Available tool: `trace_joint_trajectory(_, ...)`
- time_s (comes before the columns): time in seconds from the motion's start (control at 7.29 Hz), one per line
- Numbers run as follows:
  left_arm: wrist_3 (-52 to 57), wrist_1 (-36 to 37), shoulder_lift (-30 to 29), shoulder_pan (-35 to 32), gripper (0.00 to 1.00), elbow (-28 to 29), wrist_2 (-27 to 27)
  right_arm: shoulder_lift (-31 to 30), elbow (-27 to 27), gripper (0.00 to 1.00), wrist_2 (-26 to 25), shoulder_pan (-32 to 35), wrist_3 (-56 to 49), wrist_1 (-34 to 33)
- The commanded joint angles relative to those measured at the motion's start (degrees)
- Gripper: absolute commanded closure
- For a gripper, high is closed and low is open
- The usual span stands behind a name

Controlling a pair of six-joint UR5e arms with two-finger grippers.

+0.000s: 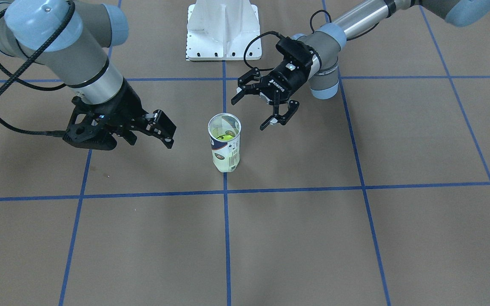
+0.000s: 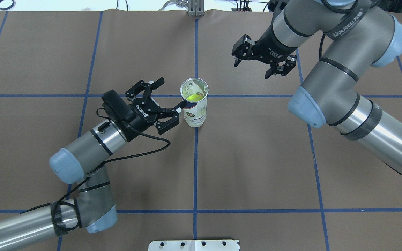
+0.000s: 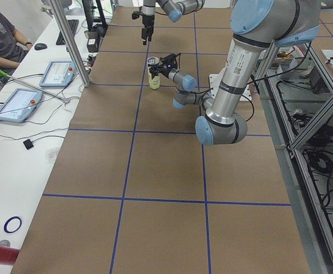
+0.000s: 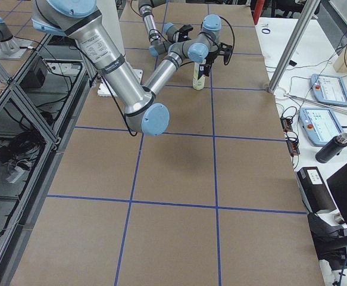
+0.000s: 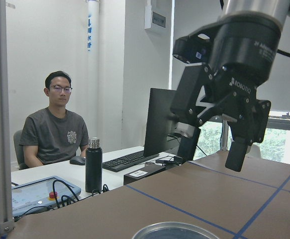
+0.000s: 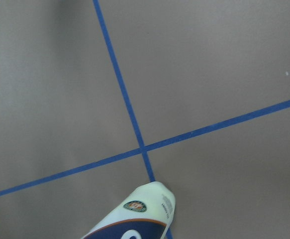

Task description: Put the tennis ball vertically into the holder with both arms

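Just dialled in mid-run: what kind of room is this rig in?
Most likely a robotics lab: a table papered brown and gridded with blue tape, teach pendants on a side desk, and a seated operator near a monitor.

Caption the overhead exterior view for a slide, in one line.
Tennis ball seated in the upright holder; left gripper open beside it, right gripper open farther off.

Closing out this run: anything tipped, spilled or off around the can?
Nothing stands out. The holder stands upright with the tennis ball inside it. The left claw and right claw are both open, empty and clear of it.
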Motion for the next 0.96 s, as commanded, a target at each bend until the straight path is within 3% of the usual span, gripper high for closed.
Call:
trace_joint_trajectory(0.0,-0.44,-0.15,7.00,-1.04,0.01,-7.58,1.14,-5.92,0.18,0.03,-0.51,3.53,-11.07,0.28)
trace_joint_trajectory(0.27,-2.79,1.76,12.17,-5.50,0.06,-7.86,3.95,-9.97,0.00,0.02,-0.78,7.66,-20.84,0.28)
trace_joint_trajectory(0.55,-11.13,10.00,16.67,-13.93,0.06,-7.77,3.79,-13.31,0.00,0.02,-1.48,9.60,-25.26,0.36)
trace_joint_trajectory(0.82,-13.09,26.75,16.95,-19.04,0.10,-7.77,3.35,-15.00,-0.96,0.02,-4.63,10.74,-29.74,0.28)
